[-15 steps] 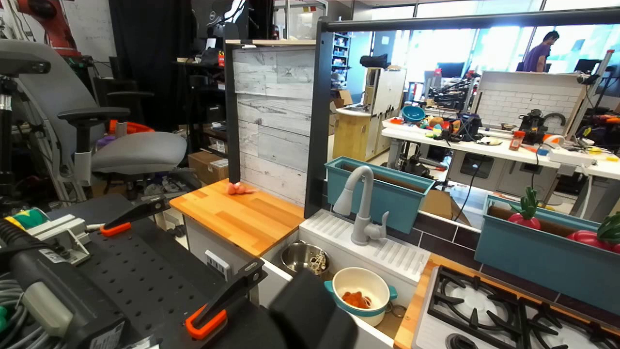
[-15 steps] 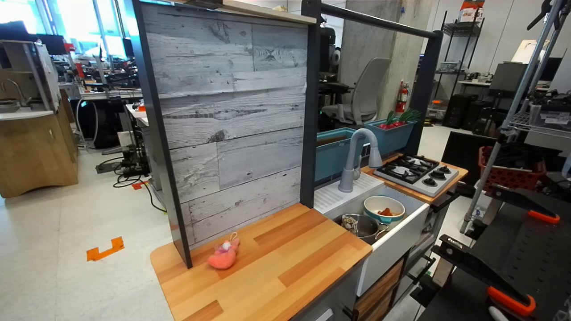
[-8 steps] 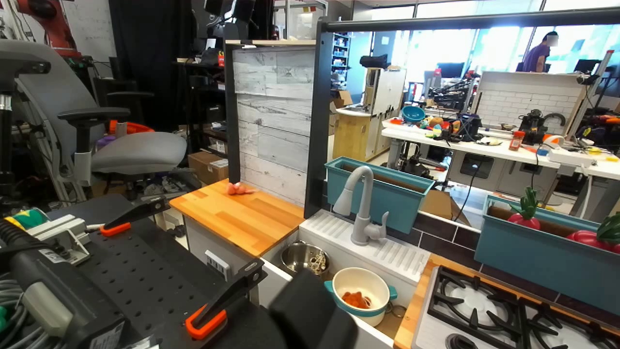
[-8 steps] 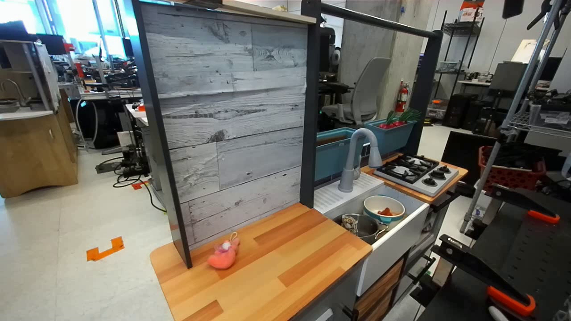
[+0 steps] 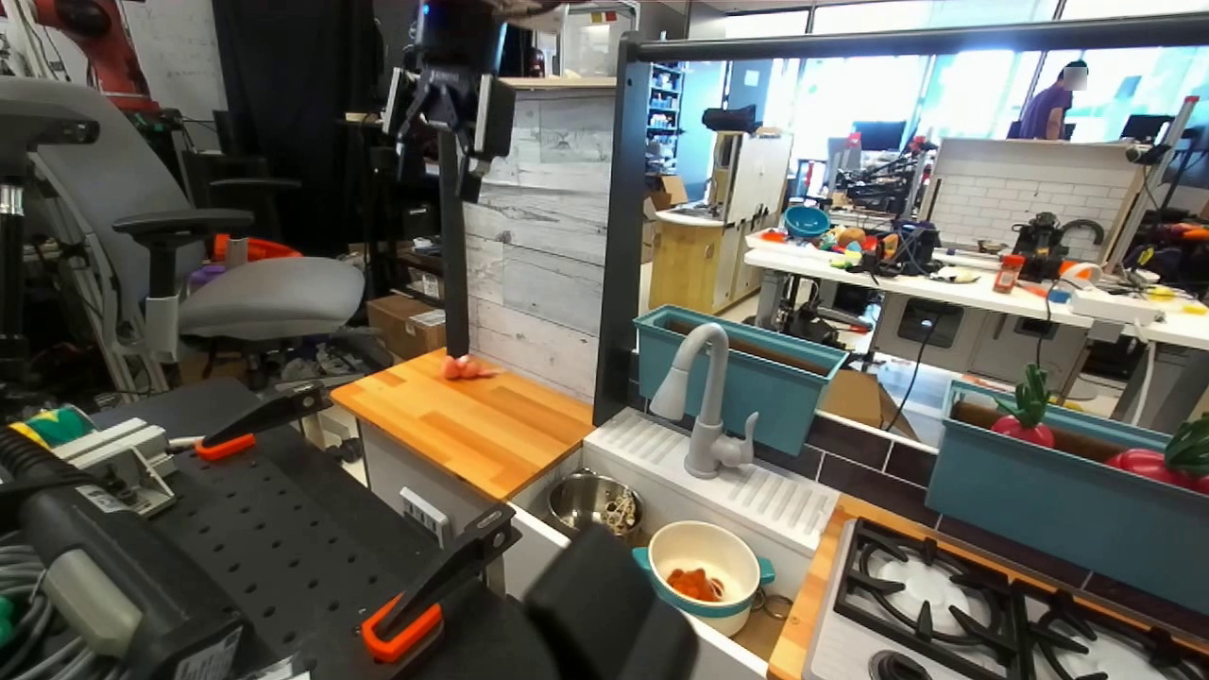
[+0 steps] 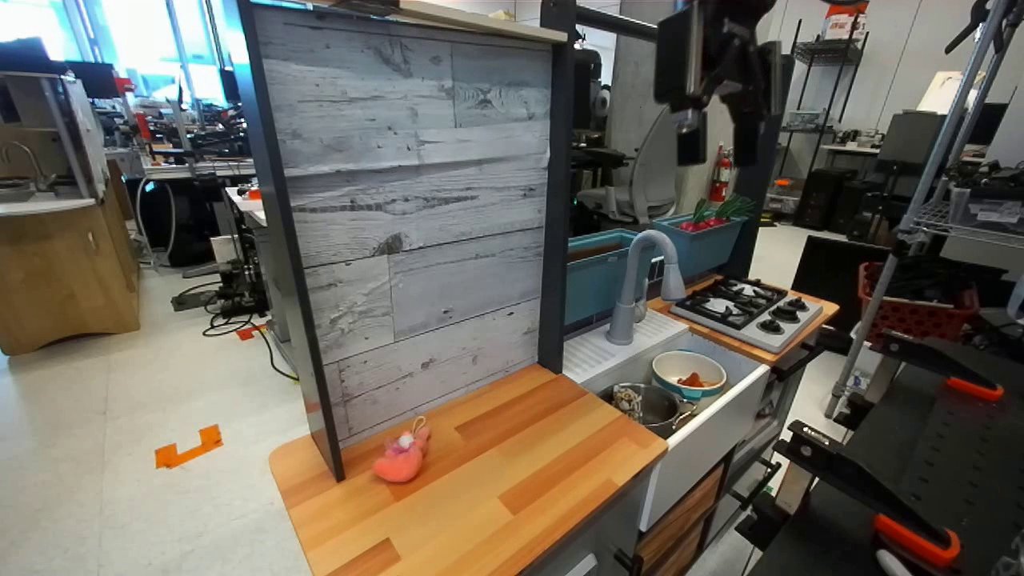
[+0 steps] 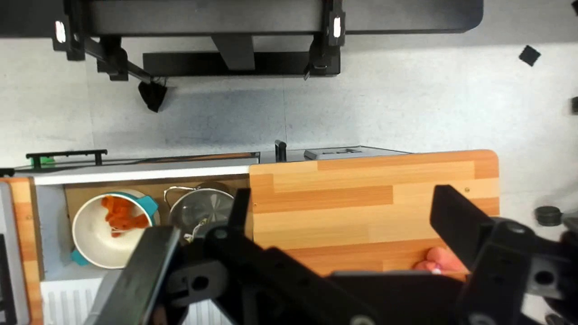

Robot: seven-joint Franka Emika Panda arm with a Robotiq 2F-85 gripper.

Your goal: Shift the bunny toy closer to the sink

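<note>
One end effector [image 6: 720,138] hangs in the air, well apart from the bench [image 6: 520,456]. It has two black fingers [image 7: 455,221], and they are spread wide apart. In the wrist view the right one hides a bit of the toy.

There is one bunny toy [image 6: 402,460], pinkish orange, with one small loop. It lies on the wooden bench, on the left side in an exterior view, near a dark post [image 6: 302,328] and the far gray wall [image 6: 424,216].

One sink [image 6: 712,436] is to the right of the bench in both exterior views, well apart from the toy. One tall gray faucet [image 6: 626,304] stands on its far side. Two pots sit in the sink: a silver pot [image 5: 574,501] on the left with pale bits inside, and a white pot [image 5: 697,546] on the right with orange bits inside.

Farther back are two teal tubs, a left tub [image 5: 784,406] and a right tub [image 5: 1039,515]. The right one holds two red radishes [image 5: 1025,432]. One stove [image 6: 748,316] with two burners is right of the sink. One person [image 5: 1046,111] is far away, on the right.
</note>
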